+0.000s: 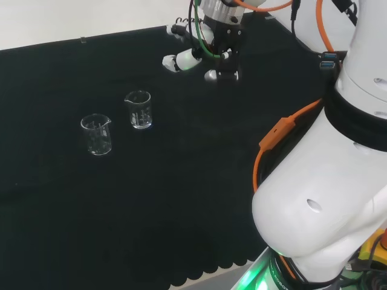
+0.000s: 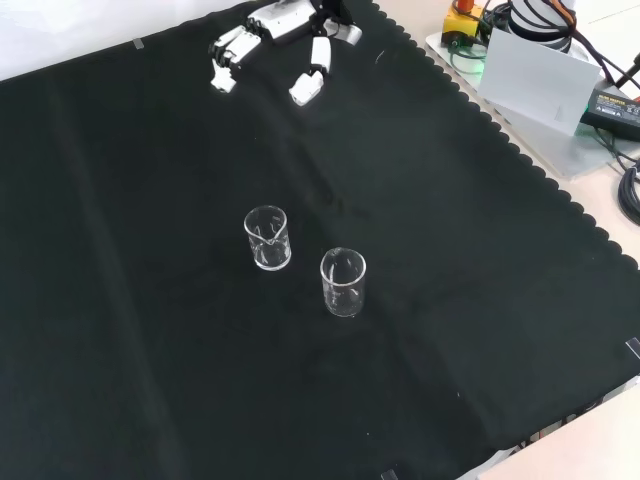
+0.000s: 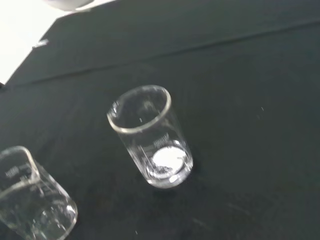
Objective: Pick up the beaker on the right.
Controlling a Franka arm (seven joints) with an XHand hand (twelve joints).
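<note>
currently, two clear beakers are seen upright on the black-clothed table (image 1: 181, 211). in the head view, the right beaker (image 1: 138, 109) is placed just beside the left beaker (image 1: 97, 134), apart from it and slightly farther back. the hand (image 1: 190, 58) is held above the cloth well apart from both, fingers relaxed and empty.

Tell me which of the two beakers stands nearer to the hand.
The right beaker in the head view, the upper left one in the front view. The other beaker stands farther from the hand, which hovers open and apart from both.
</note>
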